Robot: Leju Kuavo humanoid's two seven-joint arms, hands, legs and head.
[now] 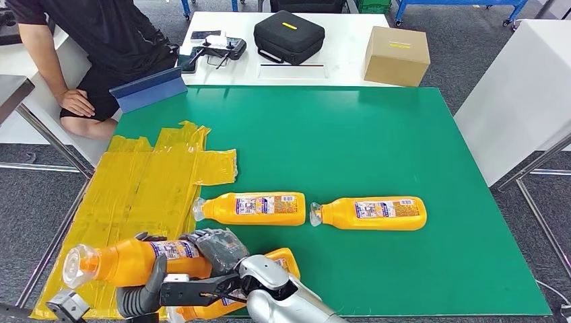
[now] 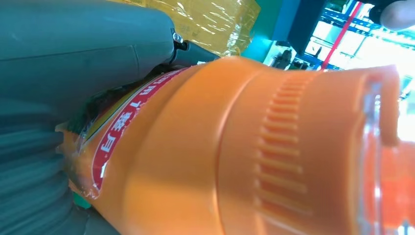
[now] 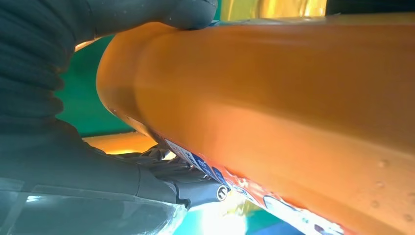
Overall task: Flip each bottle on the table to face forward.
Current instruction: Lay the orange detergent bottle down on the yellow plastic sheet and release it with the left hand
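A green table [image 1: 377, 134] holds orange bottles lying on their sides. Two lie in a row near the middle, caps pointing left: one [image 1: 252, 208] with its label up, and another [image 1: 374, 212] just to its right, also label up, close but apart.

At the near left edge, both robot hands wrap around a third bottle [image 1: 131, 261], held lengthwise with its clear cap pointing left, over a sheet of crumpled yellow plastic [image 1: 145, 188]. The right hand [image 1: 215, 247] grips the bottle's body near its base, grey fingers curled over the top. The left hand [image 1: 145, 293] holds it from below, nearer the cap, with the thumb up against its side. The left wrist view shows the ribbed orange neck and a red-edged label close up.

A fourth bottle [image 1: 283, 259] lies beneath the arms, mostly hidden.

Beyond the table, a seated person [image 1: 94, 47] rests a hand on a knee. A white table behind carries a black case [image 1: 288, 37] and a cardboard box [image 1: 396, 55].
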